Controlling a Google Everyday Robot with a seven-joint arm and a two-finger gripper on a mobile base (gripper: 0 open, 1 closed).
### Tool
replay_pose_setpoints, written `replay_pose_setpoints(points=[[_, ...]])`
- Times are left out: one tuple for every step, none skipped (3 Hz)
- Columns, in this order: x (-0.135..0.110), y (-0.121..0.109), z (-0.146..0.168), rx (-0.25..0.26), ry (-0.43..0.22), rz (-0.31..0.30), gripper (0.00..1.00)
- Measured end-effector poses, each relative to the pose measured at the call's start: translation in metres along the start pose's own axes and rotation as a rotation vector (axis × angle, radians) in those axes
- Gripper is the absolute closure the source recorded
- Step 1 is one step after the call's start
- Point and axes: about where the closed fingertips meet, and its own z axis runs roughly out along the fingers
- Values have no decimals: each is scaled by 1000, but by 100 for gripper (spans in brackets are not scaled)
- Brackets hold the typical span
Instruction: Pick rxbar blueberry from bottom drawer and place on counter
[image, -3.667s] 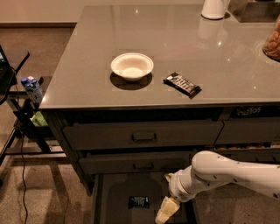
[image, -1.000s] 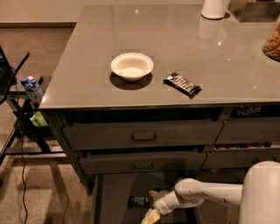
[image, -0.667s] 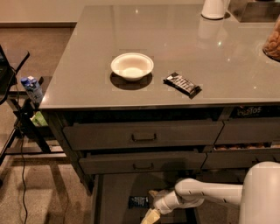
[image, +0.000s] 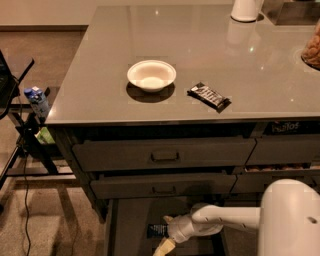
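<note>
The rxbar blueberry (image: 156, 230) is a small dark bar lying flat on the floor of the open bottom drawer (image: 125, 235), at the bottom of the camera view. My gripper (image: 164, 233) reaches into the drawer from the right and sits at the bar's right end. It is open, with one pale fingertip (image: 167, 219) behind the bar and the other (image: 163, 246) in front of it. The bar's right end is hidden by the gripper. The glossy grey counter (image: 200, 45) fills the top of the view.
A white bowl (image: 151, 75) and a longer black bar with white lettering (image: 209, 96) lie on the counter. A white container (image: 246, 10) stands at the back. Two shallower drawers with handles (image: 165, 156) sit slightly open above the bottom drawer. A stand with a bottle (image: 37, 100) is at left.
Since the earliest frame my arm has dropped lower and reached left, bringing the gripper from right of the bar to around its end. Over the last second it has moved further left.
</note>
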Motion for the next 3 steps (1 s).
replay_pose_setpoints(points=[[4,-25,37,-2,14,-48,0],[4,-26,37,0,13,-48,0],[13,-34,46,6,15,-46,0]])
